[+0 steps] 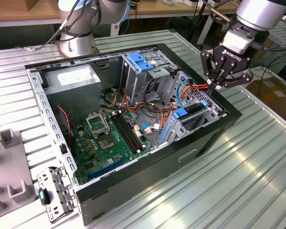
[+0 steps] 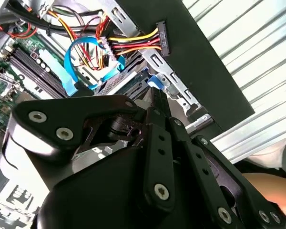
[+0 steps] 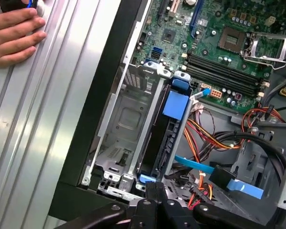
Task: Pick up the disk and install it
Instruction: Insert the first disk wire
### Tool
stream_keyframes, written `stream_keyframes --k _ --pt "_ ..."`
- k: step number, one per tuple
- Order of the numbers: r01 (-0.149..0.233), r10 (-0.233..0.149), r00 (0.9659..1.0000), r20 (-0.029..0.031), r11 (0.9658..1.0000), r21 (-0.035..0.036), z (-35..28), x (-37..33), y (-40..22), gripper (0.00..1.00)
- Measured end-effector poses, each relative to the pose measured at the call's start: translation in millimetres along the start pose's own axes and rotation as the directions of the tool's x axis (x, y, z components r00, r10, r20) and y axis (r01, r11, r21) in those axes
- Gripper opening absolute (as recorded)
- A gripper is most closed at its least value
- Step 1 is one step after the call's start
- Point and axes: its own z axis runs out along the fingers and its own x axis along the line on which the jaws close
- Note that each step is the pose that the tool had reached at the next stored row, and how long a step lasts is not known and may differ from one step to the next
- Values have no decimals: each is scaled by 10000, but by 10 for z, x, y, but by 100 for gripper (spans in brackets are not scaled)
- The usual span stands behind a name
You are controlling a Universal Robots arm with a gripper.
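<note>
Gripper (image 1: 214, 86) is hovering over the drive cage (image 1: 200, 102) at the 3 o'clock end of the PC case (image 1: 133, 191) in the exterior view. Fingers are pressed together to a point. Can't tell whether anything thin is being pinched btwn them.

The disk (image 1: 193, 110) is standing on edge in a cage slot, blue carrier around it. In the exterior view it's lying at approx 8 o'clock from the tips, just beside them. Its long axis is running roughly 2 to 8 o'clock, from the case wall end twd the motherboard (image 1: 105, 138).

In the first wrist view the disk (image 3: 168, 129) is stretching straight away from the fingertips (image 3: 155, 190), w/ its near end right at them. Touching or a hair apart, can't tell. So fingers and long axis are lining up end-on. Judging by that, the disk is looking mostly seated, w/ the tips sitting at its outer end rather than gripping its sides.

Room & edges:
- On the case-wall side, an empty bay (image 3: 126, 119) is lying open next to the disk, then the black case wall (image 3: 102, 105).
- On the other side, the orange/yellow wire bundle (image 3: 214, 138) and a blue flat cable (image 3: 195, 164) are crowding in near the tips. Tight there, a snag risk imo.
- A person's hand (image 3: 12, 33) is resting on the ribbed table (image 3: 33, 143) outside the case, well apart from the disk.
</note>
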Motion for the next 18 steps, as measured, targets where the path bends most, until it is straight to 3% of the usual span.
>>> stream_keyframes --k 2,4,7,18 --pt "578 -578 9983 -15 9983 6 -7 -1 -1 11" --pt "1195 -1195 9928 -38 9928 12 -12 0 0 11" --pt "1755 -1755 9845 -59 9845 16 -17 -4 -3 11" --pt "1931 -1931 9811 -117 9812 -13 -30 -95 -129 11"
